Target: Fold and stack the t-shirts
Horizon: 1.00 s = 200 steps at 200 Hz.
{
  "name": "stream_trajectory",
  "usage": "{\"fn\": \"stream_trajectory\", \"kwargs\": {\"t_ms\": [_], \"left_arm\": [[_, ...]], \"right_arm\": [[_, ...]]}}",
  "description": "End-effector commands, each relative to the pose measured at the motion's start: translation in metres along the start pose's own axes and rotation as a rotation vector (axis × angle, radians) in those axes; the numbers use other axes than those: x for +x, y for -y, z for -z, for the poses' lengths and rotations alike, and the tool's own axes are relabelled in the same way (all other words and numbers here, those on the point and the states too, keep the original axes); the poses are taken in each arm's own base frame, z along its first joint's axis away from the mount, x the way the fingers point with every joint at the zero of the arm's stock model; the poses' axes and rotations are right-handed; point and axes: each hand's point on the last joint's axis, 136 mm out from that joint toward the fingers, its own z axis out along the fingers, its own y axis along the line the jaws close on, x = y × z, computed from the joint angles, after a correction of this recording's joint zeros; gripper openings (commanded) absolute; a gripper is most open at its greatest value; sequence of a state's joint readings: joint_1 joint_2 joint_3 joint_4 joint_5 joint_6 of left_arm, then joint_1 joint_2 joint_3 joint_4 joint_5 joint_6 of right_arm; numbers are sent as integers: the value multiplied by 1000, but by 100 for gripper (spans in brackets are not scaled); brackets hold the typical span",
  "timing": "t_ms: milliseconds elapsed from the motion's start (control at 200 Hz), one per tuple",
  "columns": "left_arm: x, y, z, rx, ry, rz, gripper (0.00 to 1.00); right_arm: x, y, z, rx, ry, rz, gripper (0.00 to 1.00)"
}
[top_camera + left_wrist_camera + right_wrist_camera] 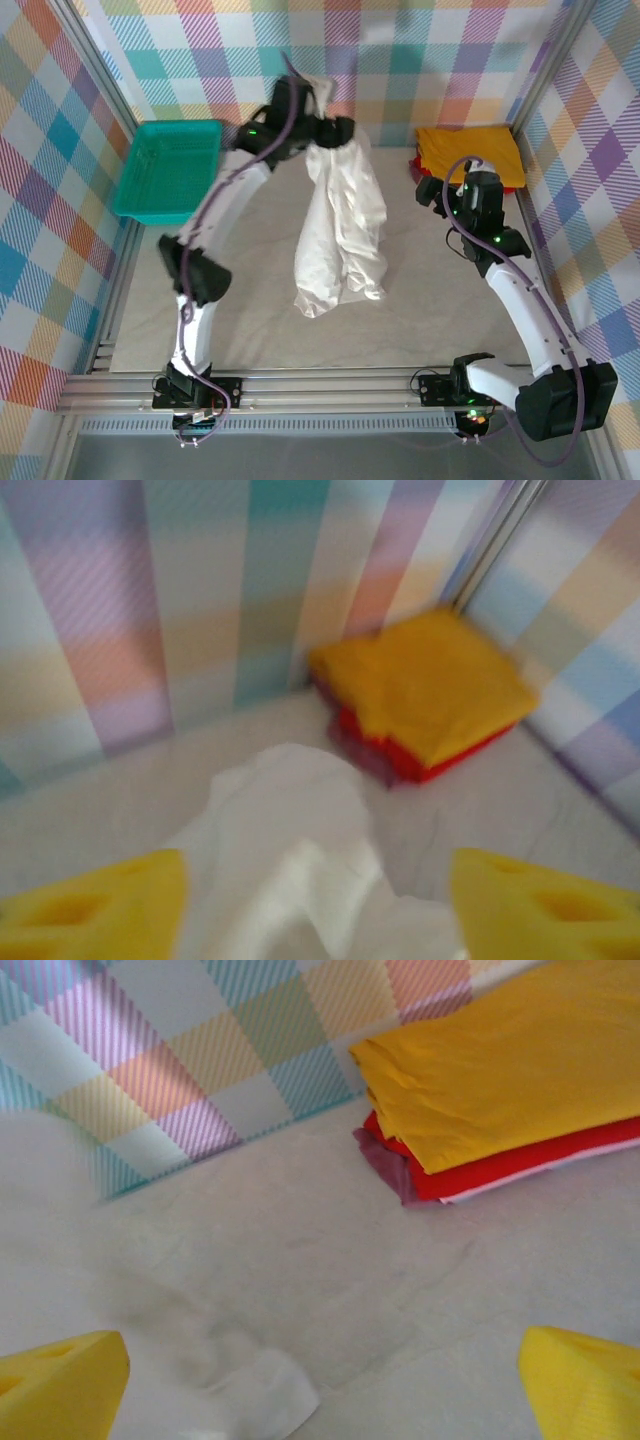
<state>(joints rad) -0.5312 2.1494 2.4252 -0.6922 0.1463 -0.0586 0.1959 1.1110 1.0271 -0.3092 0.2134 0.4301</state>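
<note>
The left arm reaches to the far middle of the table (250,330). The left gripper (335,130) sits at the top of the white t-shirt (340,230). In the left wrist view this gripper (320,880) is released: its two yellow fingers (100,910) stand wide apart at the bottom corners. The white t-shirt (290,860) lies bunched between them, and neither finger presses it.

From above, the white shirt runs as a long, wrinkled strip from the far gripper back toward the near side. Its upper end is gathered narrow at the gripper. Its lower end spreads wider on the table, about in the middle between the two arms.

The right gripper (432,190) is over the right part of the table, well apart from the white shirt and near the far right corner. In the right wrist view the gripper (325,1370) is also released, with its yellow fingers (60,1385) spread wide over bare table and holding nothing. A corner of the white shirt (260,1395) lies flat between them in this view.

In the far right corner, against the checked wall (400,50), the yellow t-shirt (470,150) lies folded on top of the red t-shirt (520,1165). The red edge shows under the yellow one (510,1070) along the near side.

A teal basket (170,170) rests at the far left edge of the table.
</note>
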Motion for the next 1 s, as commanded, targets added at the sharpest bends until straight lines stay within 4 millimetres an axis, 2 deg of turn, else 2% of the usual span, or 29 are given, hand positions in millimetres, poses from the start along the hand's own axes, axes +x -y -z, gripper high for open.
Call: {"fn": "stream_trajectory", "kwargs": {"t_ms": [0,75,110,115,195,330,380,485,510,585,650,715,780,885,980,995], "left_arm": [[23,-1,13,-45,-77,97,90],[44,-11,28,-80,-16,145,90],[62,-19,35,-109,1,175,89],[59,-18,38,-110,16,178,88],[111,-31,53,-152,-32,206,85],[213,-41,65,-175,-219,274,84],[248,-35,67,-159,-284,296,82],[301,-12,70,-131,-371,264,83],[302,-3,66,-106,-354,257,82],[326,5,59,-99,-396,265,83],[346,-1,54,-131,-430,279,83],[358,-7,51,-153,-440,279,82],[369,-13,51,-170,-441,273,78],[388,-30,53,-249,-458,256,64],[400,-53,57,-359,-456,274,45],[401,-58,59,-385,-454,284,38]], "right_arm": [[17,3,-5,1,-63,19,100],[32,-19,-10,-139,-116,62,99],[41,-27,-15,-195,-152,72,100],[42,-28,-15,-202,-157,72,100],[67,-40,-30,-269,-273,83,100],[114,-26,-61,-197,-498,62,93],[130,-25,-67,-198,-560,58,87],[155,-12,-79,-138,-635,59,87],[159,-9,-82,-125,-646,60,88],[167,5,-95,-34,-678,63,89],[162,23,-105,84,-664,41,91],[155,32,-116,137,-617,9,93],[155,37,-129,161,-630,-25,93],[162,42,-149,198,-683,-37,87],[165,48,-164,218,-687,-48,70],[165,50,-166,219,-687,-50,67]]}}
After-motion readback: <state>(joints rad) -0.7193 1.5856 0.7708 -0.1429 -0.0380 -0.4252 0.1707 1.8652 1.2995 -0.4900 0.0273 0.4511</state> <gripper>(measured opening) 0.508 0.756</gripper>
